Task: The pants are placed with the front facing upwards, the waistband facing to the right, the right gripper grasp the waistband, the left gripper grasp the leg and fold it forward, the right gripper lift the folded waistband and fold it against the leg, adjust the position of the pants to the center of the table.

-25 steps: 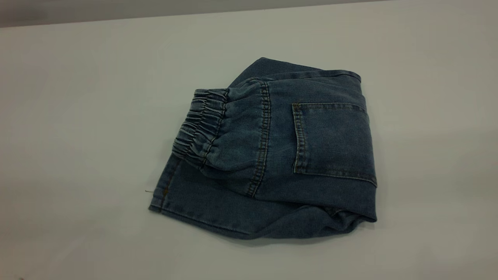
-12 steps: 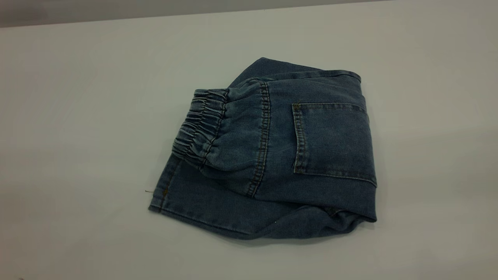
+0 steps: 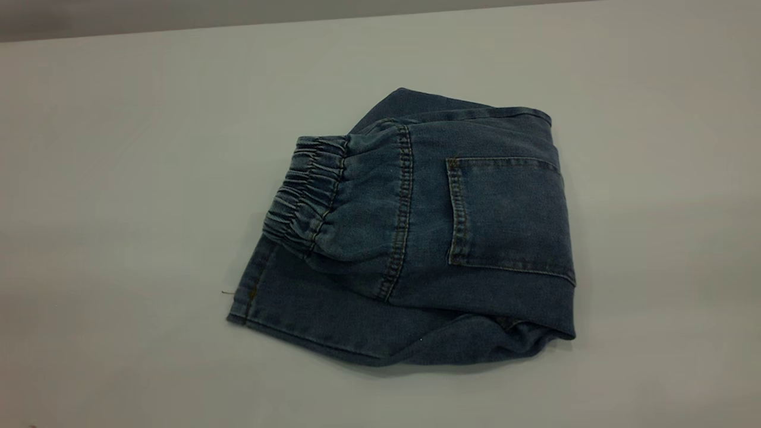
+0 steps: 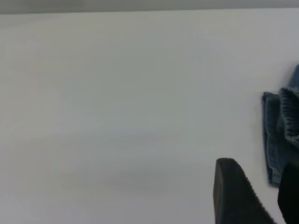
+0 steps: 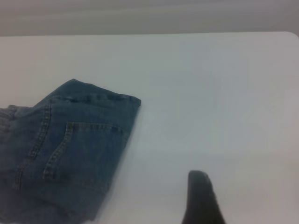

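The pants [image 3: 416, 238] lie folded into a compact blue denim bundle near the middle of the white table [image 3: 119, 178]. Their gathered elastic waistband [image 3: 306, 190] lies on top, pointing left, and a patch back pocket [image 3: 508, 214] faces up. Neither gripper shows in the exterior view. In the left wrist view my left gripper [image 4: 261, 179] hovers open over bare table, apart from the pants' hem edge [image 4: 275, 135]. In the right wrist view a black part of my right gripper [image 5: 201, 198] stands over bare table beside the pants [image 5: 70, 144], not touching them.
The table's far edge [image 3: 297, 21] runs along the top of the exterior view, with a grey wall behind it. White tabletop surrounds the pants on all sides.
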